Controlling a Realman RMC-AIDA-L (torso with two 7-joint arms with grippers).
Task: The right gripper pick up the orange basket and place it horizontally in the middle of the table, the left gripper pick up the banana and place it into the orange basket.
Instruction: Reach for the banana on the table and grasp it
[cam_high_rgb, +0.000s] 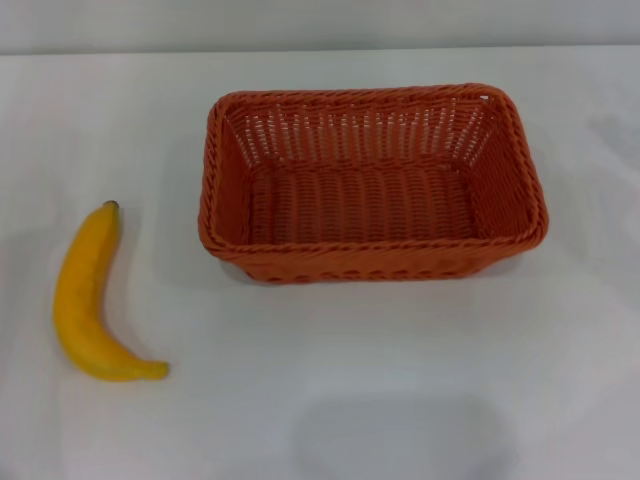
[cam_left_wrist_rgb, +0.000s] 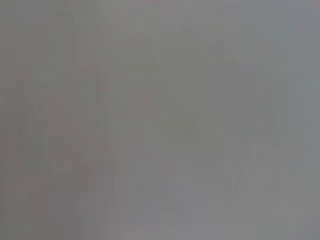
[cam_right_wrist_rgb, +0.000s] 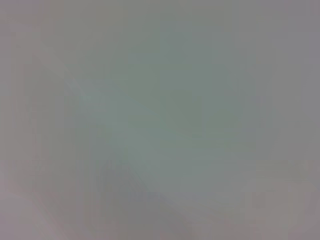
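- Two task objects are seen in the head view on the white table (cam_high_rgb: 400, 400), which fills the frame up to a pale strip along the top edge; no arm is visible on it.
- Largest of the two is the orange basket (cam_high_rgb: 372, 262), set upright in the upper centre of the frame, slightly right of the middle, with its long side running across the picture and its inside empty.
- Smaller by far is the banana (cam_high_rgb: 88, 300), lying flat at the left of the frame, well apart from the basket, its dark tip toward the top and its curve bulging toward the left edge.
- Neither the right gripper nor the left gripper is shown in any view; both wrist views give only a featureless grey field, so how far either hand is open cannot be told, but neither object is held.
- Judged from this layout, the basket step appears not yet begun, or only a small shift toward the frame's centre is needed, since the basket already lies horizontally.
- For a good grasp, the braided rim on the right-hand short wall would best be pinched from above, with one finger inside and one outside.
- A low, level lift is advised, so that the long side is kept across the frame and the banana is not disturbed.
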